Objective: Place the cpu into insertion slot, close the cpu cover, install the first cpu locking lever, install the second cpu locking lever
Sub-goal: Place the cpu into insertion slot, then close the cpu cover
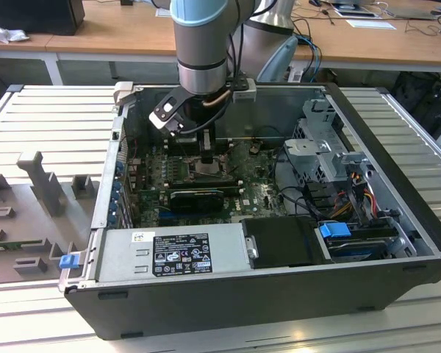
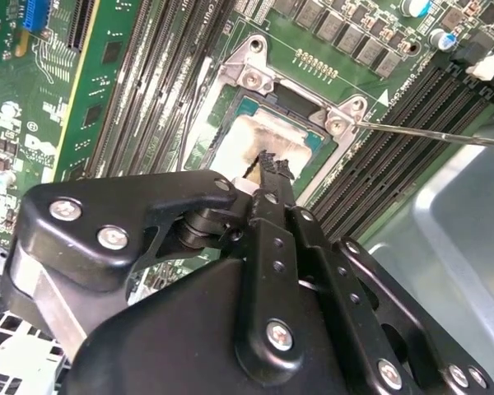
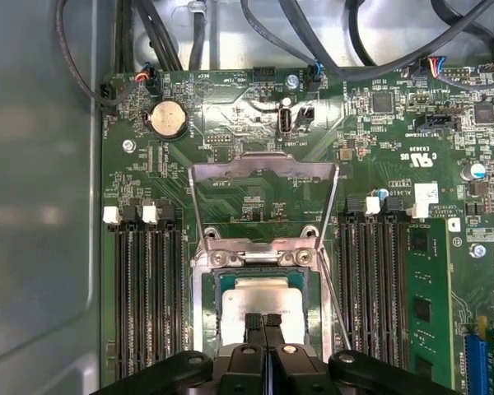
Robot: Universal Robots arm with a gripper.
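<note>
The cpu (image 3: 263, 295) is a pale square plate with a smeared top, and it lies inside the insertion slot (image 3: 201, 317) on the green motherboard (image 3: 379, 148). The cpu cover (image 3: 263, 167) stands swung open past the slot's hinge edge. A thin wire locking lever (image 3: 336, 296) runs unlatched along one side of the slot. My gripper (image 3: 263, 322) hangs just above the cpu, shut, with nothing between its fingertips. The second wrist view shows the same: gripper (image 2: 272, 164) over the cpu (image 2: 251, 136), slot frame (image 2: 251, 74), lever (image 2: 432, 133). In the exterior view the gripper (image 1: 208, 158) is down inside the case.
Long black memory slots (image 3: 144, 288) flank the socket on both sides. Cables (image 3: 354, 58) cross beyond the board's far edge. In the exterior view, a black card (image 1: 198, 197), the power supply (image 1: 173, 254) and a drive cage (image 1: 323, 158) crowd the open case (image 1: 228, 301).
</note>
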